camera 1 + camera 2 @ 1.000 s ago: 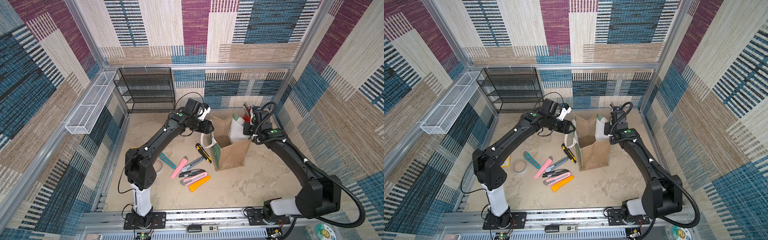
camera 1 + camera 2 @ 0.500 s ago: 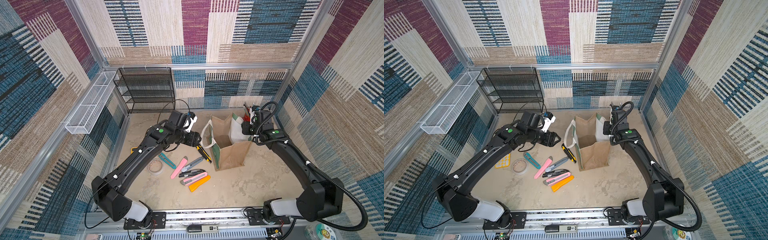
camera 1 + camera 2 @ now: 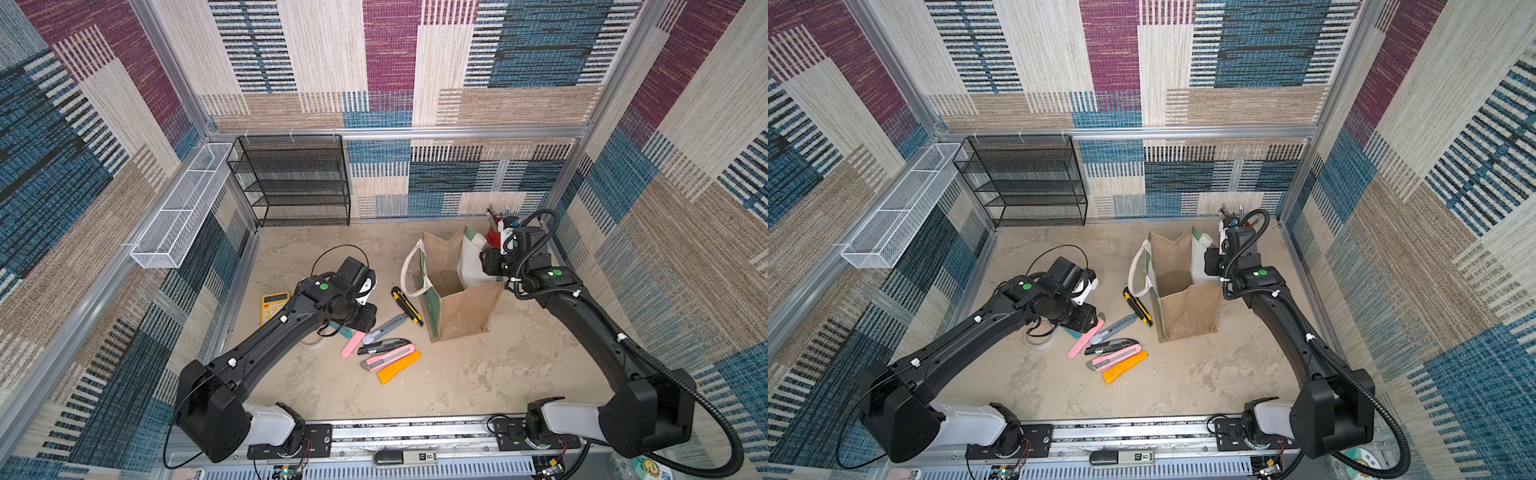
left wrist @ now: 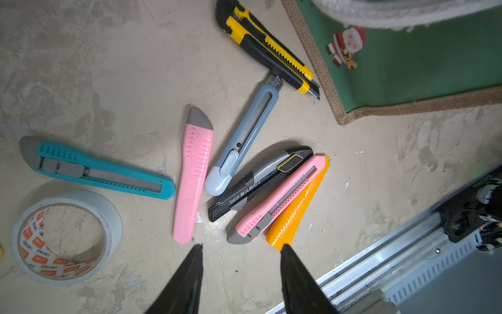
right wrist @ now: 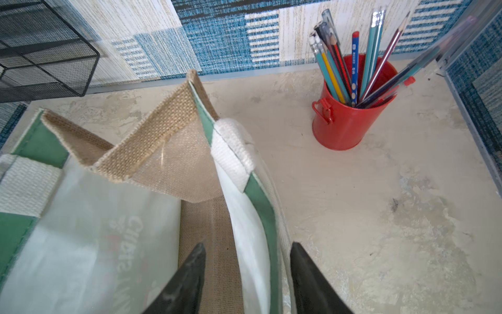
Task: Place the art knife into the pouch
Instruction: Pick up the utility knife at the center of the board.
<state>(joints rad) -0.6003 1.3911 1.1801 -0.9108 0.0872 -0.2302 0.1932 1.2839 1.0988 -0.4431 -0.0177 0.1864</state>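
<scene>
Patchwork woven panels [image 3: 395, 62] in blue, maroon, beige and cream wall the cell on three sides, held by aluminium posts and a horizontal rail [image 3: 395, 132]. The tabletop [image 3: 478, 374] is a mottled beige, stone-like surface, evenly lit. A black wire-mesh shelf rack [image 3: 293, 180] stands against the back wall, and a long white mesh basket [image 3: 178, 208] hangs on the side wall beside it.

I swung my left gripper [image 4: 240, 246] away from the pouch [image 3: 461, 309] and brought it down over the knives [image 4: 252, 187] scattered on the table [image 3: 457, 374]. My right gripper [image 5: 247, 244] loosened, its jaws parted astride the pouch's right wall.
</scene>
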